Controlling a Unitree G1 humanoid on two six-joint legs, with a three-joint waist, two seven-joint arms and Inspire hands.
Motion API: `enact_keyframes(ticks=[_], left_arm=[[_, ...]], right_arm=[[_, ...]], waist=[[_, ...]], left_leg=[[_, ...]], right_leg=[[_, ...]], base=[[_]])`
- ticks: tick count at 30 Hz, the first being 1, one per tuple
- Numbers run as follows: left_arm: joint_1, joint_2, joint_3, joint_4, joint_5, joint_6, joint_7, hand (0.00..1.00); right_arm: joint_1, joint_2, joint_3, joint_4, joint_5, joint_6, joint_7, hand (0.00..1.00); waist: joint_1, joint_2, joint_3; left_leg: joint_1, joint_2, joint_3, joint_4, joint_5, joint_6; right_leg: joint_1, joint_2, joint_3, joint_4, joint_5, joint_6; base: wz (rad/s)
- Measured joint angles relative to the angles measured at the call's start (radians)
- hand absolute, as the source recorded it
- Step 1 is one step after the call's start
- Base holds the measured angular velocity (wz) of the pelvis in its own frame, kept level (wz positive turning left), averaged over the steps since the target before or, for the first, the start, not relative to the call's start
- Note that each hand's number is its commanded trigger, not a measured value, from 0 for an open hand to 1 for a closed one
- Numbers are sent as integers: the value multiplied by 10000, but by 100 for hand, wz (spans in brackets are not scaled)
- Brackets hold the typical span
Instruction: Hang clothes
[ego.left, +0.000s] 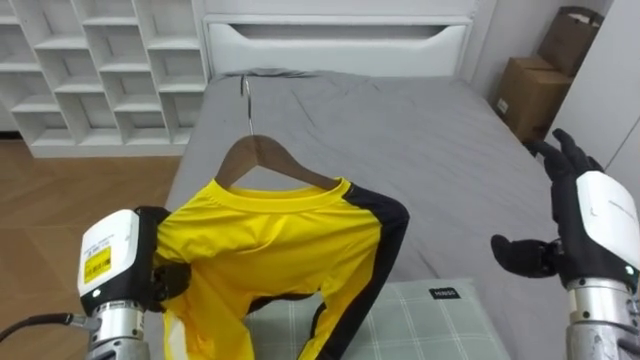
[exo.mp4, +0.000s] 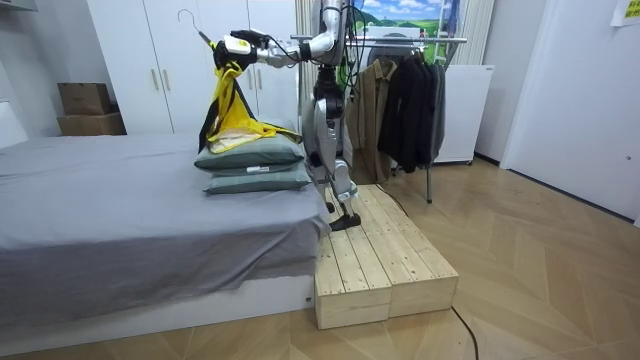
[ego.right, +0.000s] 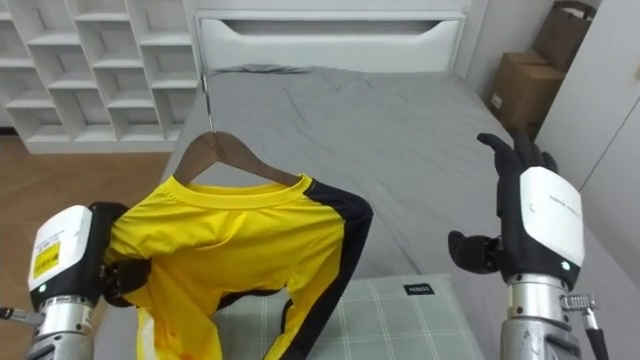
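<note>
Over bed (ego.left: 420, 150), left hand (ego.left: 118, 258) clutching yellow shirt (ego.left: 270, 250), right hand (ego.left: 595, 225) spread, pillows (ego.left: 430, 320) below

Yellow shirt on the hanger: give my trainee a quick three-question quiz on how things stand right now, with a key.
1. True or false: the yellow shirt is already on the wooden hanger.
2. Which hand grips the shirt at its shoulder? A: left hand. B: right hand. C: both.
3. Short answer: what does the shirt's lower end rest on?

Key: 1 true. 2 A; the right hand is open and holds nothing. 3 the top pillow of the stack on the bed.
</note>
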Motion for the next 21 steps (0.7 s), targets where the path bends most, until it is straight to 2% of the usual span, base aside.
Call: enact_keyframes(ticks=[12,21], left_arm=[[-1,-166,-112,-3,-3,0,-145,100],[-287,-248,-218,-4,-25,0,-145,100]], right_arm=[[-912,-12,364,1,108,-70,872,0],[-1161,-10,655,5,162,-212,1122,0]], waist=[[306,-197,12],[445,-177,25]], left_leg=[[-27,-11,-197,3,0,0],[-143,2,-272,8,0,0]], right_leg=[[73,-64,-241,-69,4,-4],[68,-65,-337,-183,11,5]], base=[[6],[2]])
